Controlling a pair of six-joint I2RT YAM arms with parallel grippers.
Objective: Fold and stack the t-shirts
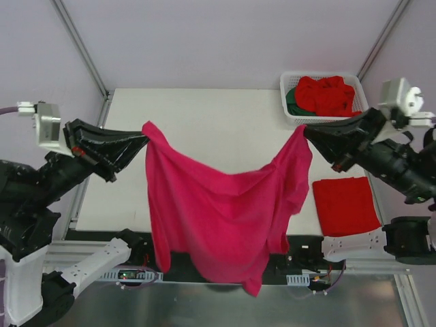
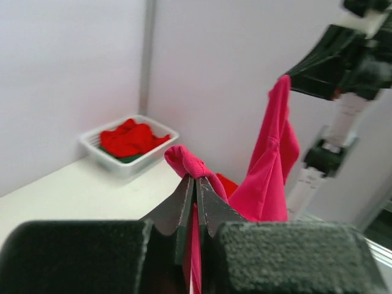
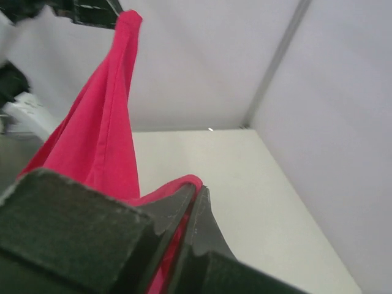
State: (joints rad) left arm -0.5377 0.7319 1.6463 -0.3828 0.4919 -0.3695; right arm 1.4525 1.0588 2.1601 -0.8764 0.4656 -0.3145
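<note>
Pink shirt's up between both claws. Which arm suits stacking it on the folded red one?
Probably right: the folded red shirt lies beside the right arm's base; the left claw is across the table.

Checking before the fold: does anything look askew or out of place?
The magenta t-shirt hangs lopsided between the left claw and right claw: bunched, sagging, its lower edge seemingly past the near edge of the table. Nothing else stands out.

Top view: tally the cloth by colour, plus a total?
Pink shirt: 1, held between left gripper and right gripper.
Red: 2, a folded shirt on the table and a heap in the basket, its shirt count unclear.
Green cloth: 1, in the basket.
Total: 4.
</note>
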